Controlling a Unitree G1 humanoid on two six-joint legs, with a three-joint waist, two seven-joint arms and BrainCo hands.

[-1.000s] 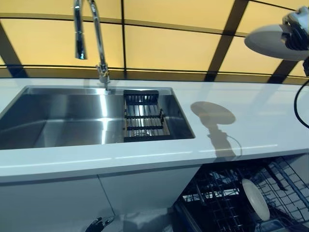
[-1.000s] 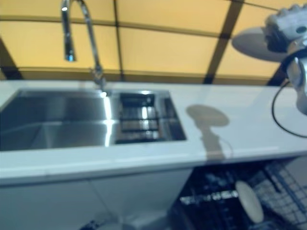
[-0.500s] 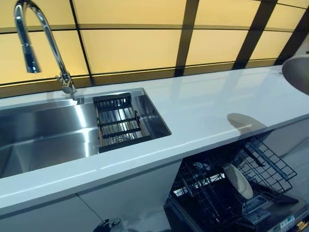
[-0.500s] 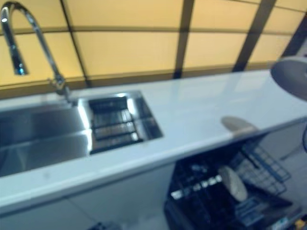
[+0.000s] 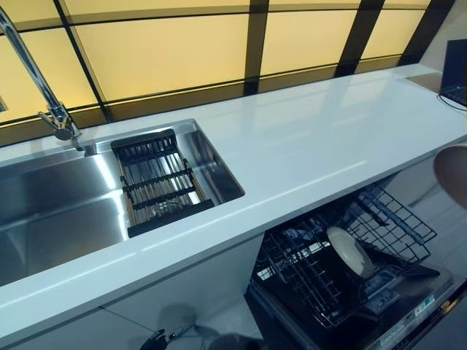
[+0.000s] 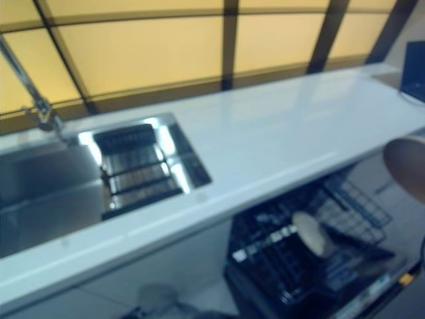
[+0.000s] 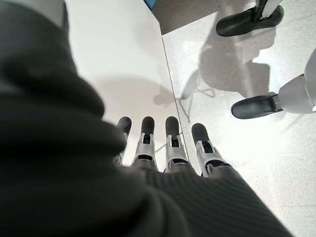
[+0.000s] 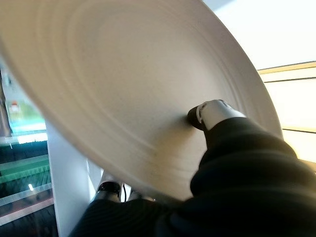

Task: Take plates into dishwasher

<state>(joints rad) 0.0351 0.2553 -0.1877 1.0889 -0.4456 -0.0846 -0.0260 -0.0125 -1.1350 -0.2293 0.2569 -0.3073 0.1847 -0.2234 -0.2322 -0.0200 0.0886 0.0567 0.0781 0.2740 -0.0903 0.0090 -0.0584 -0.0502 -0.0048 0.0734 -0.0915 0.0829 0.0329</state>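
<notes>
My right hand (image 8: pixel 217 116) is shut on a beige plate (image 8: pixel 113 84), with the thumb pressed on its face and fingers (image 8: pixel 108 190) under its rim. In the eye views only the plate's edge (image 5: pixel 452 175) shows at the far right, held in the air beyond the counter's front and above the open dishwasher's pulled-out lower rack (image 5: pixel 394 219). Another beige plate (image 5: pixel 350 251) stands on edge in that rack. My left hand (image 7: pixel 158 143) just shows at the bottom edge of the eye views, fingers straight and empty, hanging beside a white cabinet front.
A white counter (image 5: pixel 306 138) runs across the view above the dishwasher. A steel sink (image 5: pixel 66 197) with a black drain rack (image 5: pixel 157 179) and a tap (image 5: pixel 58 120) is at the left. A dark object (image 5: pixel 456 69) stands at the counter's far right end.
The camera has swung right and down, bringing the dishwasher rack into fuller view. The held plate has come down from high at the upper right to the right edge, level with the counter front.
</notes>
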